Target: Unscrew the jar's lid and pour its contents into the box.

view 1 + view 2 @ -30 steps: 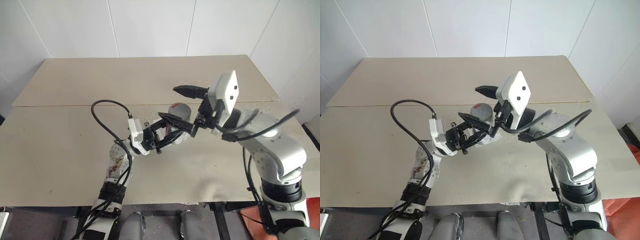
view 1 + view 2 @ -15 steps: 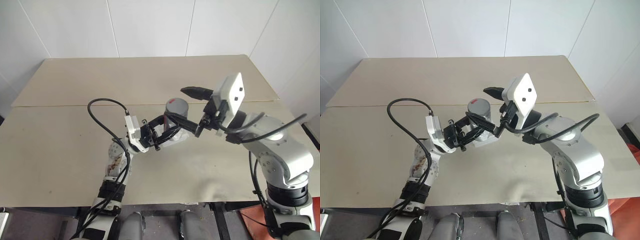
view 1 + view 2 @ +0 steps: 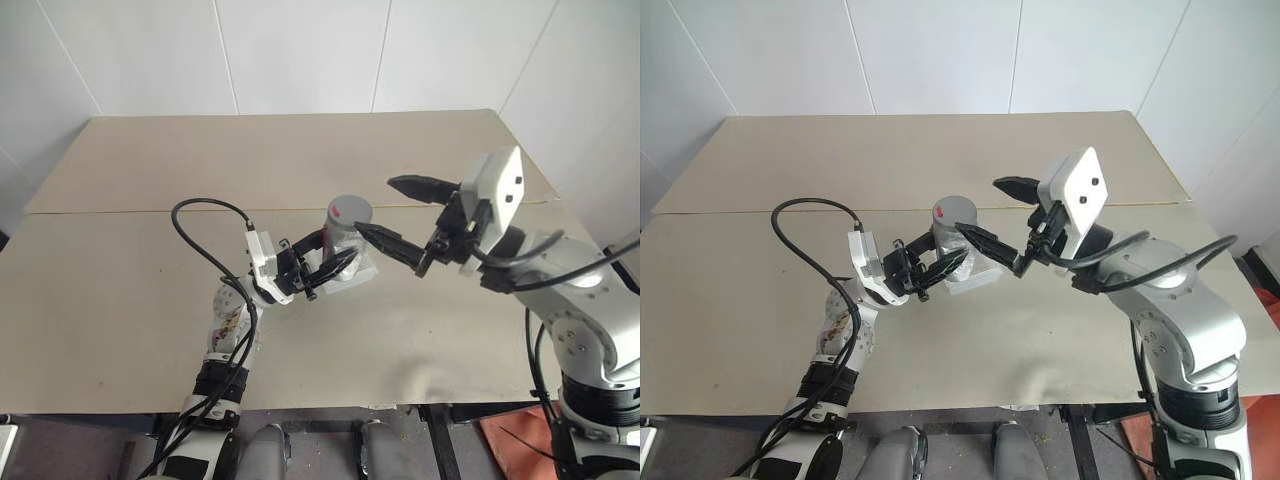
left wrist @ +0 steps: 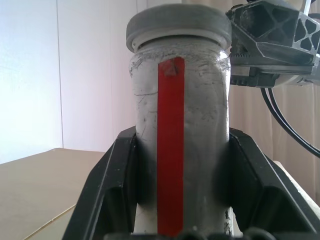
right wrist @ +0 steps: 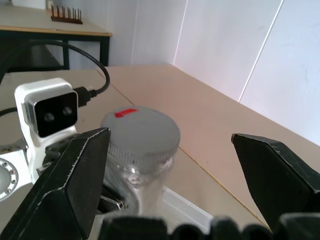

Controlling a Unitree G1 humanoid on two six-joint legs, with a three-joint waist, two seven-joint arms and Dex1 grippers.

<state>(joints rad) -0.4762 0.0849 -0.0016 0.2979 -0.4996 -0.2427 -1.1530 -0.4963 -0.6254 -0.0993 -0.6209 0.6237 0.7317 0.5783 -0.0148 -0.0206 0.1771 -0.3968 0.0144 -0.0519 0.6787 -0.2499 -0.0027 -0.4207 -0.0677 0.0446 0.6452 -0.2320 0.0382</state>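
The clear jar (image 4: 170, 150) with its red stripe stands upright above the table, gripped around the body by my left gripper (image 3: 322, 262), which is shut on it. The grey lid (image 3: 349, 210) with a small red mark sits on the jar's mouth. My right gripper (image 3: 375, 205) hovers just right of the lid, open wide, one finger beyond the lid and one nearer, touching nothing. In the right wrist view the lid (image 5: 142, 131) lies between and ahead of the spread fingers (image 5: 75, 170). The translucent white box (image 3: 978, 272) lies on the table under the jar. The contents are hidden.
The beige table (image 3: 120, 290) stretches wide to the left and far side, with a seam (image 3: 130, 212) running across it. A black cable (image 3: 205, 235) loops up from my left wrist. White walls stand behind the table.
My right gripper has drawn back to the right, from straddling the lid to beside it, still open. The jar stays in my left gripper with the lid on.
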